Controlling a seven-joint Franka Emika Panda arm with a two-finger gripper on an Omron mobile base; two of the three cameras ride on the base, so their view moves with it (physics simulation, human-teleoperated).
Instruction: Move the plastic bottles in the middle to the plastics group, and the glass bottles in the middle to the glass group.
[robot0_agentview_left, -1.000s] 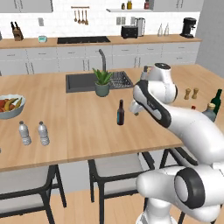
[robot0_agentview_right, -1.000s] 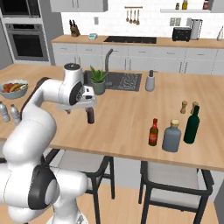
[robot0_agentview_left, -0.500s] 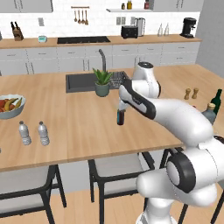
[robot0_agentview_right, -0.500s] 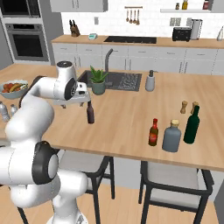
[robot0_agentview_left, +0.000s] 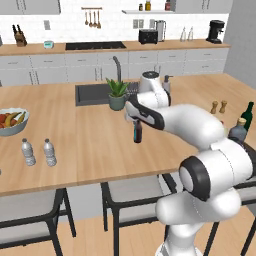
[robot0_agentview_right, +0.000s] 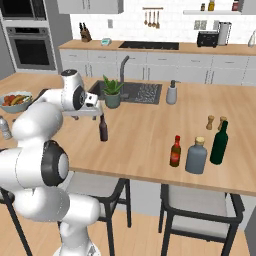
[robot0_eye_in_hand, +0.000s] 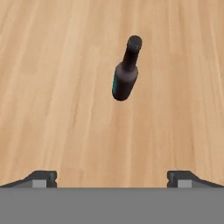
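Observation:
A near-black glass bottle with a blue label (robot0_agentview_left: 137, 133) (robot0_agentview_right: 103, 129) (robot0_eye_in_hand: 124, 77) stands upright in the middle of the wooden island. My gripper (robot0_agentview_left: 133, 119) (robot0_agentview_right: 93, 115) (robot0_eye_in_hand: 112, 178) hovers just above it, open and empty, with the bottle ahead of the fingertips (robot0_eye_in_hand: 42, 177). The brown bottle with a red neck (robot0_agentview_right: 175, 151) stands beside the squat grey-blue bottle (robot0_agentview_right: 196, 156) (robot0_agentview_left: 238, 131) and the green wine bottle (robot0_agentview_right: 219, 143) (robot0_agentview_left: 246, 116) at the island's right end. Two small clear plastic bottles (robot0_agentview_left: 27, 152) (robot0_agentview_left: 49, 152) stand side by side at the left.
A bowl of fruit (robot0_agentview_left: 11, 120) (robot0_agentview_right: 15, 100) sits at the left end. A potted plant (robot0_agentview_left: 117, 95) (robot0_agentview_right: 112, 92) stands by the sink (robot0_agentview_right: 132, 92), just behind the hand. Salt and pepper shakers (robot0_agentview_right: 216, 122) stand behind the glass bottles. Chairs line the island's near edge.
The arm has swung left across the island, bringing the hand over the near-black bottle. The jaws stayed open and no bottle has moved.

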